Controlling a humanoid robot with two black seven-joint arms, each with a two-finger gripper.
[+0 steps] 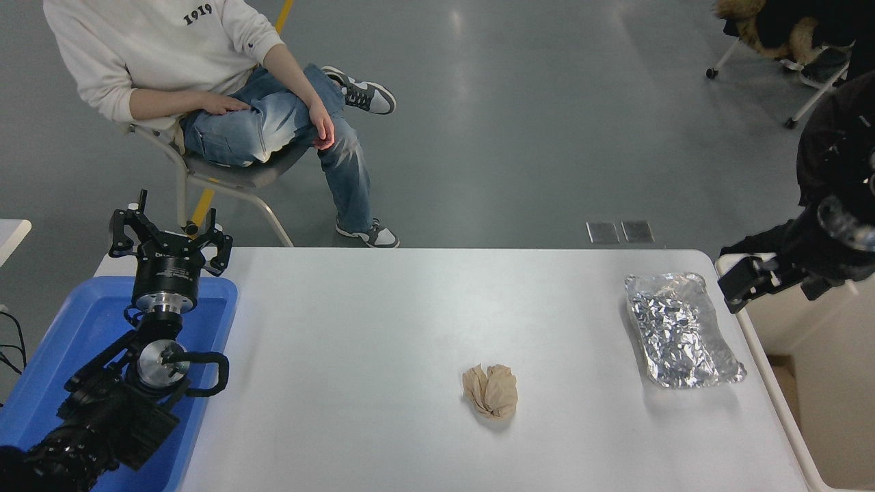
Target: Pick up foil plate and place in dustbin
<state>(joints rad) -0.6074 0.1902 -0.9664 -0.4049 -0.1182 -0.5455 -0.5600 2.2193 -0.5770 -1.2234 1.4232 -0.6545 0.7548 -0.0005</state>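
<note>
Foil plate is lying unheld at the surface's three-o'clock edge; right gripper, finger state unclear, is hanging well clear of its thin rim.

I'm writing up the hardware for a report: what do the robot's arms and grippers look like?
Both arms are black. The left gripper has angular, skeletal black fingers on a round black body, with polished silver metal rings at the wrist and a looped black cable beside the joint. The right gripper is a blocky black form below a silver-ringed joint.
</note>
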